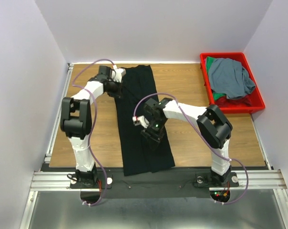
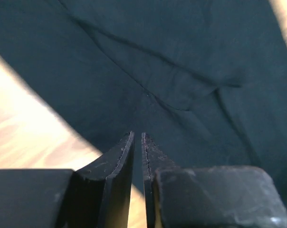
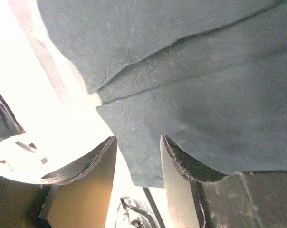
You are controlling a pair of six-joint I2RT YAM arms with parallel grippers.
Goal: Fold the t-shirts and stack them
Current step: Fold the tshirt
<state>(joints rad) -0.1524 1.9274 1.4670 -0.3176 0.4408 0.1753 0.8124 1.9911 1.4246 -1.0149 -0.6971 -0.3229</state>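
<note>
The black t-shirt (image 1: 134, 98) lies as a long narrow strip down the middle of the table (image 1: 191, 86). My left gripper (image 1: 116, 89) sits at the strip's far left edge. In the left wrist view its jaws (image 2: 138, 135) stand a thin slit apart with nothing between them, pointing at the dark cloth (image 2: 172, 61). My right gripper (image 1: 151, 138) hovers over the strip's middle. Its jaws (image 3: 138, 138) are open, and the cloth (image 3: 205, 71) lies on the table beyond the empty gap. A slate grey-blue shirt (image 1: 232, 76) and a green shirt (image 1: 211, 64) lie crumpled in the bin.
The red plastic bin (image 1: 258, 102) stands at the table's far right corner. Bare wood shows on both sides of the strip. White walls close in on three sides, and a metal rail (image 1: 149, 179) runs along the near edge.
</note>
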